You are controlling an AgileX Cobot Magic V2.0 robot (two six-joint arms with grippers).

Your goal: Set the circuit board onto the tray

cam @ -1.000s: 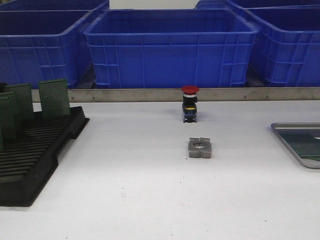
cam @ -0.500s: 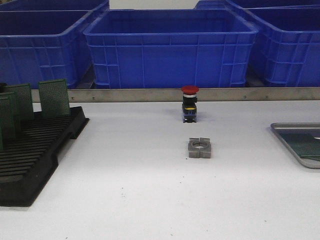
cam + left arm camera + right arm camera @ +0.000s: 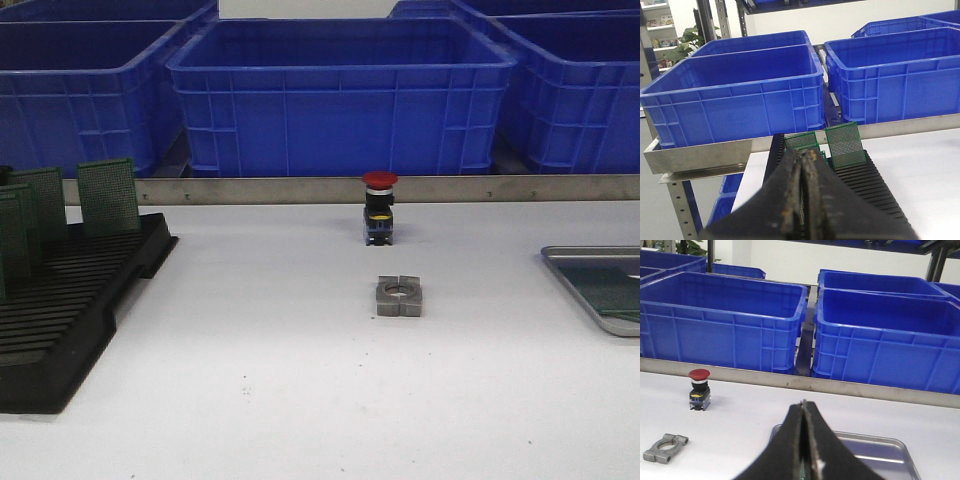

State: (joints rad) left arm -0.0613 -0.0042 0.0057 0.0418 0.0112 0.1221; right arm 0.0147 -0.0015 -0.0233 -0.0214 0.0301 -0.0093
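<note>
Near the table's (image 3: pixel 300 400) left edge sits a black slotted rack (image 3: pixel 60 320), its long axis running from the front edge toward the back. At least five green circuit boards (image 3: pixel 108 196) stand upright in its far slots, faces toward the front; the front view cuts off the rack's left side, so more may be out of sight. The left gripper (image 3: pixel 802 165) has its fingers pressed together with nothing between them, above the rack's near end. At the right edge lies one silver tray (image 3: pixel 590 255), only partly in view, with a green board (image 3: pixel 612 290) lying flat on its bottom; its long axis cannot be judged. The right gripper (image 3: pixel 803 425) is likewise pressed together well above the level of the tray; whether something thin sits between the fingers cannot be told. Mid-table rests one grey metal clamp (image 3: pixel 400 296), and beyond it one red-capped push button (image 3: pixel 380 208) stands upright. Past the back edge, a metal rail (image 3: pixel 330 189) and at least five blue bins (image 3: pixel 340 95).
</note>
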